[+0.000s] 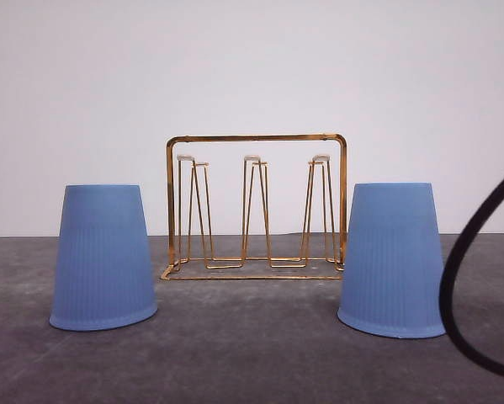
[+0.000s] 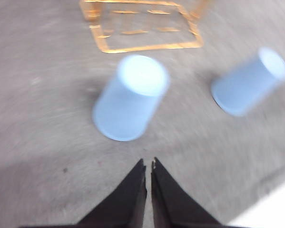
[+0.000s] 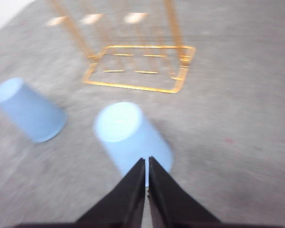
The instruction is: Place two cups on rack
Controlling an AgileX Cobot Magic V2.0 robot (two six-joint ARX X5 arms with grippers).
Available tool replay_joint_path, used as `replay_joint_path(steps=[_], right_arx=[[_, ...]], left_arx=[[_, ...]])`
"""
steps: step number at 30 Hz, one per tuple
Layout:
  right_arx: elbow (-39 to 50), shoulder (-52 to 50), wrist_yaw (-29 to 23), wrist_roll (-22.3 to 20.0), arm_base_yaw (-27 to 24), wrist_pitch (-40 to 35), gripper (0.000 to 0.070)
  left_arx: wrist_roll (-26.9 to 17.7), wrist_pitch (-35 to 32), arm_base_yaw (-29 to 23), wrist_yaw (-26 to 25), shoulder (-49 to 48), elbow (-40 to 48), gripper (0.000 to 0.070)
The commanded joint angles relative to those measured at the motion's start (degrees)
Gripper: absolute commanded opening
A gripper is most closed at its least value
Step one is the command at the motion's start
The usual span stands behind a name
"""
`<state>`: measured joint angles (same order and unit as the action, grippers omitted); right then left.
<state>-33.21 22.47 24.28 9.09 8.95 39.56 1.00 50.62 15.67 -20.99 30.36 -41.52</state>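
Two light-blue ribbed cups stand upside down on the grey table, the left cup (image 1: 103,255) and the right cup (image 1: 393,258), one on each side of the gold wire rack (image 1: 256,206). The rack's prongs are bare. In the left wrist view my left gripper (image 2: 148,166) is shut, hovering above the table a little short of the left cup (image 2: 131,96), with the right cup (image 2: 250,81) and the rack (image 2: 142,28) beyond. In the right wrist view my right gripper (image 3: 147,164) is shut, just above the right cup (image 3: 131,134); the left cup (image 3: 28,110) and the rack (image 3: 140,66) lie farther off.
A black cable (image 1: 466,278) loops at the right edge of the front view. The grey table (image 1: 252,362) runs to a white wall (image 1: 252,67) behind the rack. Both wrist views are motion-blurred.
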Motion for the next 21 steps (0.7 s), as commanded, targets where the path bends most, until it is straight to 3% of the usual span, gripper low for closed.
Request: replay_joint_path(steps=[1, 3, 6, 10, 12, 15, 17, 21], right_arx=[[-0.68, 0.25, 0.14, -0.9, 1.16, -0.98, 0.0007], [-0.68, 0.25, -0.05, -4.42, 2.02, -2.34, 0.0007], [-0.68, 0.25, -0.31, -10.94, 2.18, -4.6, 0.0007], [-0.68, 0.25, -0.3, -13.54, 2.24, -4.77, 0.0039], [-0.68, 0.25, -0.31, -14.42, 2.23, -4.8, 0.019], [-0.68, 0.25, -0.31, -14.54, 2.23, -4.82, 0.0446], [-0.68, 0.25, -0.36, -14.56, 2.23, -4.83, 0.046], [-0.68, 0.25, -0.58, -14.47, 2.23, -4.85, 0.046]], left_arx=[[-7.2, -1.07, 1.63, 0.17, 0.7, -0.95, 0.0004], [-10.42, -1.96, 3.24, 0.17, 1.21, -0.95, 0.0003], [-10.8, -3.49, 4.17, 0.17, 1.73, -0.95, 0.0003], [-10.76, -4.47, 4.23, 0.09, 2.32, -0.95, 0.002], [-10.6, -5.24, 4.23, -0.24, 2.55, -0.95, 0.0149], [-10.34, -6.13, 4.23, -1.41, 2.59, -0.95, 0.0468], [-9.8, -6.48, 4.24, -1.61, 2.58, -0.95, 0.0504], [-8.16, -7.02, 4.52, -1.55, 3.42, -0.95, 0.0504]])
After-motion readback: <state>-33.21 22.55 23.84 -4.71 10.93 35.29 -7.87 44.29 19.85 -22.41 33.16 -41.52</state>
